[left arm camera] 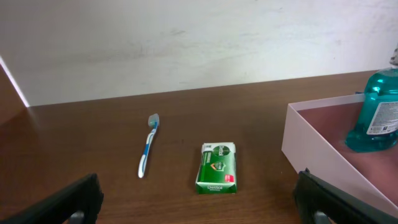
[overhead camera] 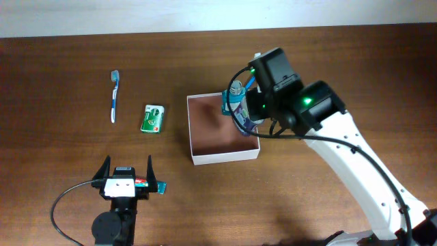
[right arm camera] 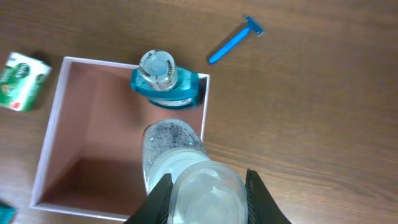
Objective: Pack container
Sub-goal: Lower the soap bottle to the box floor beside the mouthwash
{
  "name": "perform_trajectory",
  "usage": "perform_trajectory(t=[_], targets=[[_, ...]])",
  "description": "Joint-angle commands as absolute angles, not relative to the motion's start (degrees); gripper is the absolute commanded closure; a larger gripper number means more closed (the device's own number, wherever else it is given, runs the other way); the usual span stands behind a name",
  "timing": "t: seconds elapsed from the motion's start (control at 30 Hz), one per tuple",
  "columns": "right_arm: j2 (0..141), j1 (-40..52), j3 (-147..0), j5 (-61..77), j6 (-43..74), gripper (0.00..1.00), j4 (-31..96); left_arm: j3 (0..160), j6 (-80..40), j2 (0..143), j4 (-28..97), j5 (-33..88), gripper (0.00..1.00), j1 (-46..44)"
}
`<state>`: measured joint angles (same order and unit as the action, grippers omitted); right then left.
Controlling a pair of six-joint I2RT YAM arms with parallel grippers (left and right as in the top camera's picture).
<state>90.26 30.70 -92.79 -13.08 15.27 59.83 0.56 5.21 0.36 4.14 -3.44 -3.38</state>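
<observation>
Looking down on a dark brown wooden table (overhead camera: pixel 61 55), grain running left to right, matt with a soft sheen. Meeting a plain off-white wall (left arm camera: pixel 186 43) along the far edge, faintly scuffed. Finding the container (overhead camera: pixel 224 156) a little right of the table's middle, flat on the wood, thin white walls around a reddish-brown floor. Seeing a teal bottle (overhead camera: pixel 235 98) upright in its far right corner, cap up, close against the walls there. Reaching over that same side with the right gripper (right arm camera: pixel 205 196), fingers drawn in narrowly on a clear bottle (right arm camera: pixel 171 146) and holding it over the container's floor, just beside the teal one; cannot tell whether its base touches the floor. Spotting a blue razor (right arm camera: pixel 235 40) on the bare wood beyond the container's far wall, apart from it. Noting a green flat packet (overhead camera: pixel 152 117) near the container's left wall, and a blue-and-white toothbrush (overhead camera: pixel 114 96) further left, both flat on the table and apart from each other. Placing the left gripper (overhead camera: pixel 127 171) near the front edge, fingers spread to their widest with nothing between them, facing the packet and toothbrush.
</observation>
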Motion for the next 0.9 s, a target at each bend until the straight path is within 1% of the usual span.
perform_trajectory(t=[0.0, 0.13, 0.37, 0.6, 0.87], targets=[[88.64, 34.68, -95.98, -23.46, 17.04, 0.96, 59.0, 0.54, 6.33, 0.4, 4.54, -3.9, 0.01, -3.6], [88.64, 37.6, -96.09, -28.05, 19.03, 0.96, 58.52, 0.54, 6.35, 0.4, 4.54, -3.92, 0.01, -3.6], [89.21, 37.87, -96.09, -30.74, 24.16, 0.96, 59.11, 0.54, 6.33, 0.4, 4.56, -3.92, 0.01, -3.6], [91.81, 38.04, -96.07, -30.94, 25.02, 0.96, 59.2, 0.54, 6.33, 0.4, 4.54, -3.92, 0.01, -3.6], [95.85, 39.86, -96.07, -35.11, 26.7, 0.96, 59.16, 0.54, 6.33, 0.4, 4.54, -3.92, 0.01, -3.6]])
